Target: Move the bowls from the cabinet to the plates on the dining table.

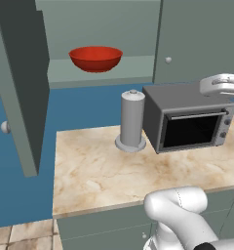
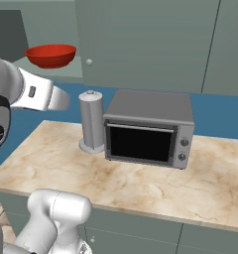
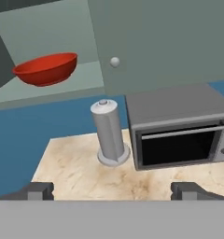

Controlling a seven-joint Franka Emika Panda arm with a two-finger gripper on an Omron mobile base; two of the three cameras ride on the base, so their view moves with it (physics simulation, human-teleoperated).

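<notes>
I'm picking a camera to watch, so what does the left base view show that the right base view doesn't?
Left base view: the swung-open cabinet door. Right base view: counter stretching on past the toaster oven. Both: the red bowl on the cabinet shelf, the grey cylinder, the toaster oven and the counter.

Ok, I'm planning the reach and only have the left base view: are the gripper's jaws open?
Observer: Yes. In the hand view the gripper is open, fingertips wide apart, nothing between them.
Operator: What is it aimed at?
Observer: Roughly the grey cylinder and toaster oven; the red bowl is toward that view's upper left.
Operator: What's right of the oven?
Observer: In the right base view, the counter runs on past it.
</notes>
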